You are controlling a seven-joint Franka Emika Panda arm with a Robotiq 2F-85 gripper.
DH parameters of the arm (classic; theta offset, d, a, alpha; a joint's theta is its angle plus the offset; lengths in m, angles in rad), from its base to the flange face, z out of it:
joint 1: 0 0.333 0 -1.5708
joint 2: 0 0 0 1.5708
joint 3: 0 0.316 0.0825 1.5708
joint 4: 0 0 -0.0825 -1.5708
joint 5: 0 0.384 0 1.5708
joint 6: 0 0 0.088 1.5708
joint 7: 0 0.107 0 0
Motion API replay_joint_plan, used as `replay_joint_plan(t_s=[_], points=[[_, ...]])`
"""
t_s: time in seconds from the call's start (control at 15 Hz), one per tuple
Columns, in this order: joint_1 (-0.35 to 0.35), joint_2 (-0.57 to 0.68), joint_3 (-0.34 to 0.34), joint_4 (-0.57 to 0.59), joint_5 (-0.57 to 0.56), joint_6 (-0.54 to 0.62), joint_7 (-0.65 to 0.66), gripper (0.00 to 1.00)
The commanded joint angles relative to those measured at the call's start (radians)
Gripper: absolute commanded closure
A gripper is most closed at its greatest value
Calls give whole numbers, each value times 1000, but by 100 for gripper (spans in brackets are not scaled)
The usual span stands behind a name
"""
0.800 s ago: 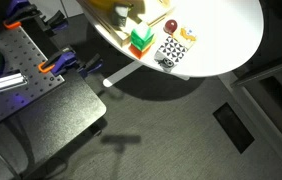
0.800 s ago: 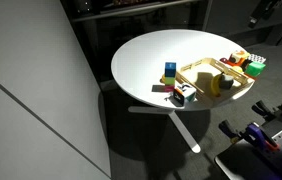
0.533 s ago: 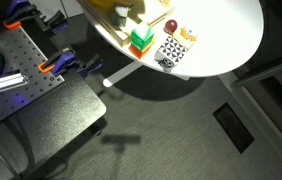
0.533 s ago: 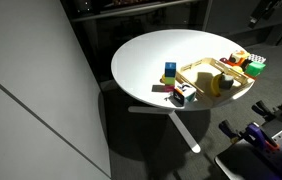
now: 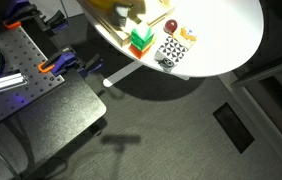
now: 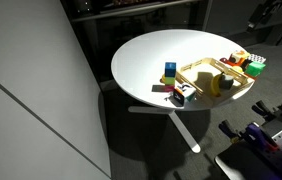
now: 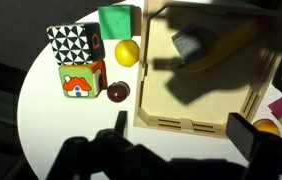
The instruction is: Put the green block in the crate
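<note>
In the wrist view the green block [image 7: 116, 20] stands on an orange-red block at the top, just left of the crate [image 7: 157, 85]. The crate is a shallow tan wooden box holding a yellow object and a small grey one. My gripper [image 7: 184, 135] is open and empty. It hangs above the crate's near rim, with its shadow falling across the crate. The green block is apart from the fingers, up and to the left. In both exterior views the green block [image 5: 141, 37] [image 6: 257, 63] sits beside the crate [image 6: 203, 70].
Left of the crate lie a black-and-white patterned cube [image 7: 73, 43], an orange block [image 7: 81, 80], a yellow ball [image 7: 127, 52] and a small red ball [image 7: 117, 92]. A blue block [image 6: 169, 70] stands on the crate's other side. The round table's edge [image 7: 26, 100] is close.
</note>
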Motion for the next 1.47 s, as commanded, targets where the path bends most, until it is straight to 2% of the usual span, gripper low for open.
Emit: replay_joint_plan(t_s=[0.0,0.47,0.8,1.2,1.4], points=[[-14,68,15,38,-20,-14,25,0],[-31,199,12,75,-60,-37,45,0],[-63,242,-5,72,-114,-25,95,0],[-101,285,-30,51,-112,-11,148,0],[-110,311,-44,41,-115,31,141,0]])
